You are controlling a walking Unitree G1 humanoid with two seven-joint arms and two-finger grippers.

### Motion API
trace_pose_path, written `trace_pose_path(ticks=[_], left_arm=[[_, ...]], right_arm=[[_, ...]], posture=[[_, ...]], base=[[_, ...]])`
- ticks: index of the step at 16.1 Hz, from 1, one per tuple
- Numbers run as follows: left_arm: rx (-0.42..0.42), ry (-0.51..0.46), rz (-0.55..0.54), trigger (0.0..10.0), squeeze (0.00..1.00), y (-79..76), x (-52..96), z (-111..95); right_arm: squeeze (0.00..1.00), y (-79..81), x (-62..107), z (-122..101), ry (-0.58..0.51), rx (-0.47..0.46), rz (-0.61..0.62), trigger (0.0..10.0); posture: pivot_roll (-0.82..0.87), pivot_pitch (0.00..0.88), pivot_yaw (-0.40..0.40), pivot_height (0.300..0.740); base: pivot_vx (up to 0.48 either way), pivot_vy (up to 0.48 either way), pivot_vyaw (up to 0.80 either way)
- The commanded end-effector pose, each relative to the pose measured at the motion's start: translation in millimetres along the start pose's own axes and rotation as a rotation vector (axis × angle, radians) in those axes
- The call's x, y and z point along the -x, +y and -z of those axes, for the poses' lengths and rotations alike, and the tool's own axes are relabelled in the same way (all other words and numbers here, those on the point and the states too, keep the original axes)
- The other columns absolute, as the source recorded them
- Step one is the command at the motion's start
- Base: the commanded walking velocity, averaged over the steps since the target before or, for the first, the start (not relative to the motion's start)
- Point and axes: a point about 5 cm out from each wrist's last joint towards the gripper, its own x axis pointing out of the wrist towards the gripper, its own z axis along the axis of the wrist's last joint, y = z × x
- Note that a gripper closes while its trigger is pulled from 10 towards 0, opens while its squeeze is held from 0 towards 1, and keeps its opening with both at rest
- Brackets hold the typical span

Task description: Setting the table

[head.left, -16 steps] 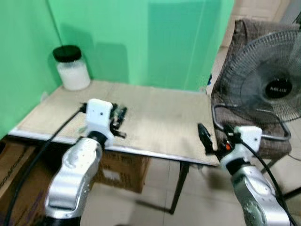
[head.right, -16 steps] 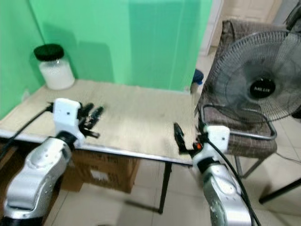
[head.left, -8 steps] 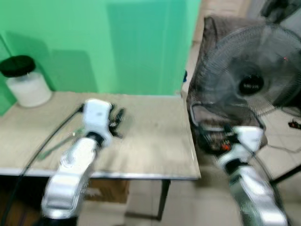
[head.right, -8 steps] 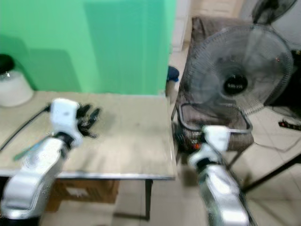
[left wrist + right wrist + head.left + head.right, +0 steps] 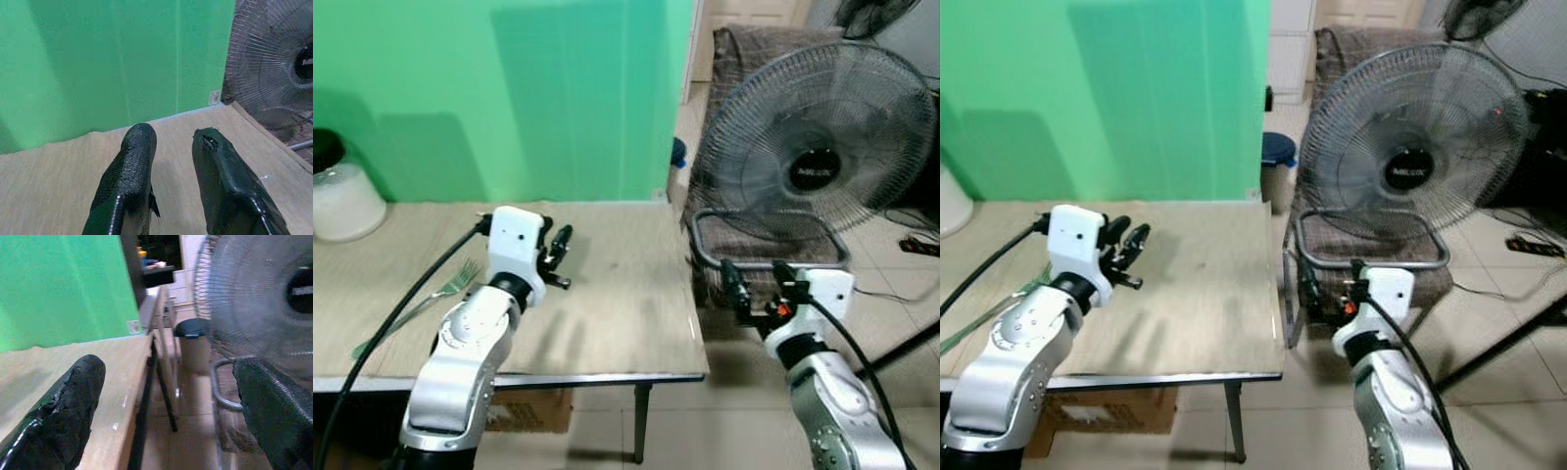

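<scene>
A fork (image 5: pixel 448 288) with a green handle lies on the beige table (image 5: pixel 626 294), left of my left arm, and the arm's black cable crosses it. My left gripper (image 5: pixel 560 245) hovers over the middle of the table, open, with nothing between its fingers (image 5: pixel 134 156). My right gripper (image 5: pixel 756 284) is held off the table's right edge in front of the fan, wide open and empty. Its wrist view shows the table's edge (image 5: pixel 142 382) between the spread fingers. A white jar with a black lid (image 5: pixel 337 196) stands at the table's far left, partly cut off by the frame.
A large standing fan (image 5: pixel 818 171) is close on the right, in front of a chair draped in brown cloth (image 5: pixel 744 59). A green wall (image 5: pixel 509 88) backs the table. A blue bin (image 5: pixel 1278 152) sits on the floor behind, and a cardboard box (image 5: pixel 529 411) is under the table.
The camera has swung to the right, so the jar now sits at the left edge and the fan nearer the middle. The fork has come into view. Both grippers keep their pose.
</scene>
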Motion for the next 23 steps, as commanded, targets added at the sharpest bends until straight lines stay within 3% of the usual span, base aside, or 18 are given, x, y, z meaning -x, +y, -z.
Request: trace_pose_path(ticks=[1,5,23], left_arm=[[-0.001,0.006,0.010,10.0,0.00,-1.5,-0.7,0.7],[-0.001,0.008,0.008,10.0,0.00,-1.1,-0.3,0.9],[0.008,0.012,-0.010,10.0,0.00,1.2,1.1,1.0]], right_arm=[[0.00,-2.5,1.9,-6.3,-0.026,0.009,0.016,10.0],[0.00,-2.7,1.7,-5.8,-0.023,0.008,0.013,10.0],[0.00,-3.5,-0.1,-6.6,-0.021,0.007,0.010,10.0]], posture=[[0.04,0.000,-0.002,0.740],[0.05,0.000,-0.005,0.740],[0.06,0.000,-0.016,0.740]], base=[[0.000,0.319,-0.69],[0.000,0.322,-0.69],[0.000,0.332,0.00]])
